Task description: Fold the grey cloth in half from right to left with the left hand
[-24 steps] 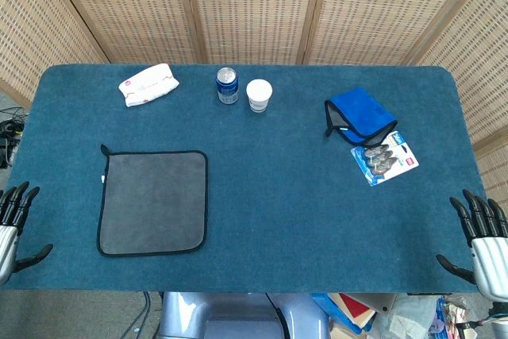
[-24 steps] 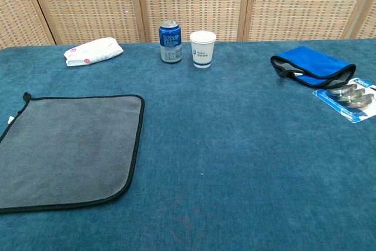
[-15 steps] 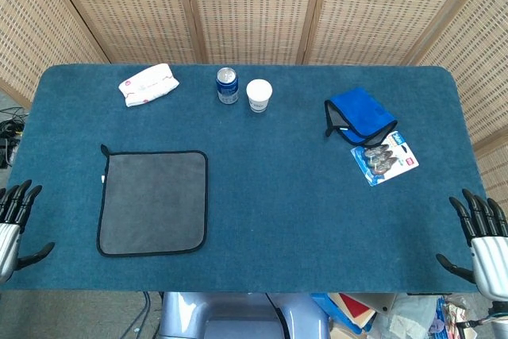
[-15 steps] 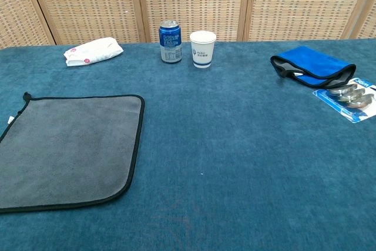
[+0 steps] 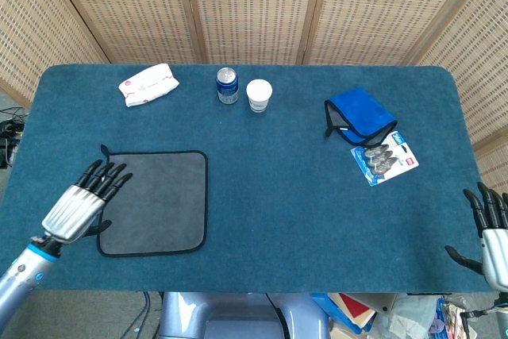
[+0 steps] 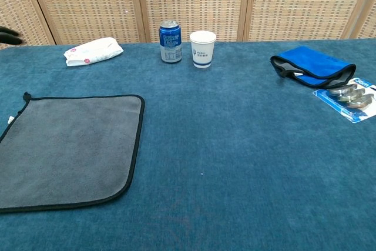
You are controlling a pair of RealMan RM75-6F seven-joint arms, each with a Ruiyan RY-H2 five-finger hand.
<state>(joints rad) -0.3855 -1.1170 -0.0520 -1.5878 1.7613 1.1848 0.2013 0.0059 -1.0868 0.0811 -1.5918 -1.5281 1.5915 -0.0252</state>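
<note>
The grey cloth (image 5: 155, 202) with a black hem lies flat and unfolded on the left part of the blue table (image 5: 270, 196); the chest view shows the grey cloth (image 6: 67, 148) at the lower left. My left hand (image 5: 83, 204) hovers over the cloth's left edge, open, fingers spread and pointing away from me. In the chest view only a dark fingertip (image 6: 9, 34) of it shows at the left border. My right hand (image 5: 492, 236) hangs off the table's right front corner, open and holding nothing.
Along the back stand a white packet (image 5: 148, 84), a blue can (image 5: 228, 86) and a white paper cup (image 5: 259, 95). A folded blue cloth (image 5: 359, 116) and a blister pack (image 5: 385, 158) lie at the right. A wicker screen closes the back.
My left hand has left the table's left front corner and moved in over the cloth's left edge. The right hand has shifted slightly. The cloth has not moved.
</note>
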